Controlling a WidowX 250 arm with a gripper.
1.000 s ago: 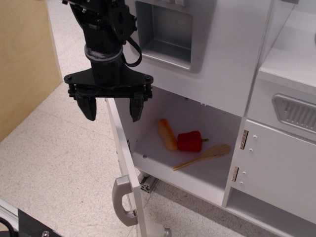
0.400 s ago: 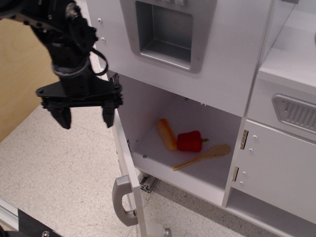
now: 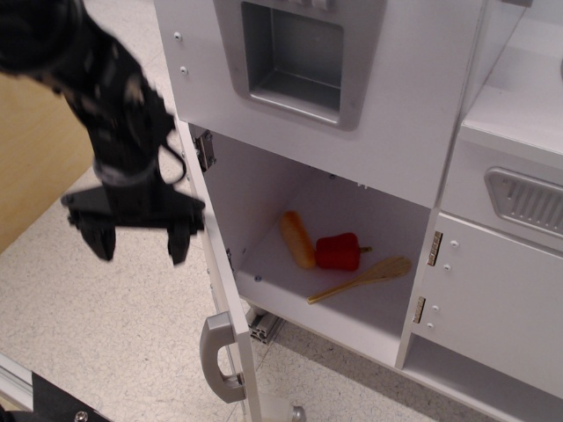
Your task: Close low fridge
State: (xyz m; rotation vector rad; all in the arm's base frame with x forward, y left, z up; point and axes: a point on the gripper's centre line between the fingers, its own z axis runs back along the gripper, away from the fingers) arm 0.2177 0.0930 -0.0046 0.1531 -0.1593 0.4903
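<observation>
The low fridge point(image 3: 352, 321) is a white compartment with its door point(image 3: 224, 290) swung wide open toward the camera. The door shows edge-on, with a grey loop handle point(image 3: 215, 359) near its bottom and a silver hinge point(image 3: 206, 148) at its top. Inside lie an orange roll point(image 3: 297, 238), a red pepper point(image 3: 339, 251) and a wooden spoon point(image 3: 361, 280). My black gripper point(image 3: 139, 242) hangs open and empty just left of the door's outer face, fingertips pointing down, apart from the door.
Above the fridge is a white panel with a recessed grey dispenser niche point(image 3: 295, 57). To the right stands a white cabinet door with a grey vented panel point(image 3: 528, 202). A wooden board point(image 3: 31, 149) stands at left. The floor point(image 3: 97, 325) is speckled.
My gripper has moved left from above the door's top edge to the door's outer side and dropped lower. The door and the items inside have not moved.
</observation>
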